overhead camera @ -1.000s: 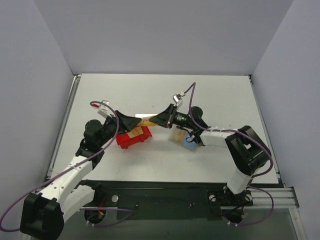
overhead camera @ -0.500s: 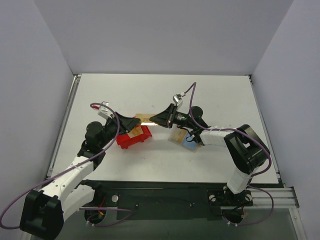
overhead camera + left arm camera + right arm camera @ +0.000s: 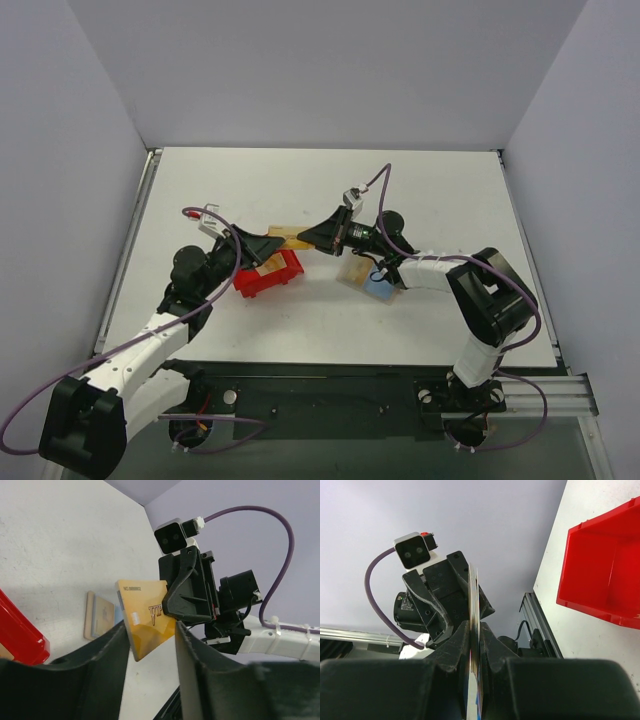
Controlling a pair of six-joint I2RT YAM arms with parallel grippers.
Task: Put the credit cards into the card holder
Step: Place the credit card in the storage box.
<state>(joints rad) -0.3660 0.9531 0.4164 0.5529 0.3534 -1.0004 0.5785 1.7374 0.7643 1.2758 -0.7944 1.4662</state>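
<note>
In the lower left of the top view the left arm (image 3: 150, 340) is stretching up and to the right. The left gripper (image 3: 277, 243) is hanging just above the red bin (image 3: 268, 276) in the frame, a little left of centre. Its jaws are standing apart, flanking the lower corner of a card (image 3: 291, 236); the left wrist view is not showing whether they are touching it. The orange-yellow card is hovering tilted above the table (image 3: 450, 200) between the two grippers, its printed face facing the left wrist camera. Just right of it the right gripper (image 3: 309, 238) is clenching the card's far end, and in the right wrist view the card is showing edge-on, pinched between the fingers (image 3: 457, 645). Further right, partly under the right arm (image 3: 430, 272), the holder (image 3: 352, 270) is lying open on the table, beige panel on the left and blue lining on the right, near the bin's right end but not touching it.
</note>
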